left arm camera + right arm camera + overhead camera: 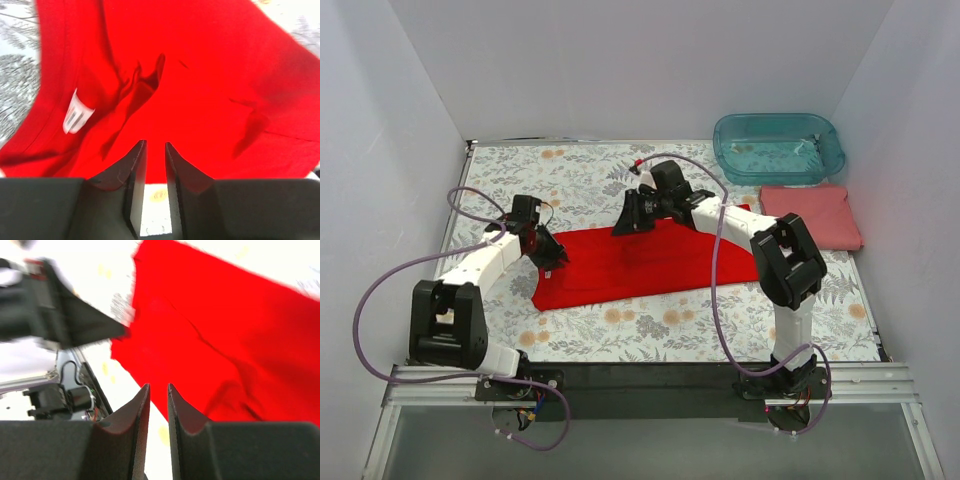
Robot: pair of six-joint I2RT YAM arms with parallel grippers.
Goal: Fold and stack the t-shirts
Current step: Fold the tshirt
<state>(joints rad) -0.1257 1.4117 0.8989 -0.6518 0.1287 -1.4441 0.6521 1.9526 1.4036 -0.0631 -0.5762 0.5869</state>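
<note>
At the middle of the floral-patterned worktop lies the bright red t-shirt, spread out flat in a long, roughly rectangular strip, with shallow creases across its cloth. A small white label shows inside the shirt in the left wrist view. The left end effector is at the shirt's left edge, low over the cloth. Its fingers are drawn nearly together, leaving only a thin slit. Through that slit the shirt's edge shows lying on the worktop, and nothing looks clamped. The right end effector is at the far edge of the same shirt, near the middle of that edge. Its fingers are also brought in to a narrow slit with nothing between them (its wrist view is blurred, so finer detail is lost), and the red cloth stretches away beyond its tips. Well off to the right lies the salmon-pink t-shirt, folded to a flat rectangle, apart from the red one. Just beyond it, in the far right corner, stands a translucent teal plastic tub, its near wall close beside the pink shirt's far edge.
</note>
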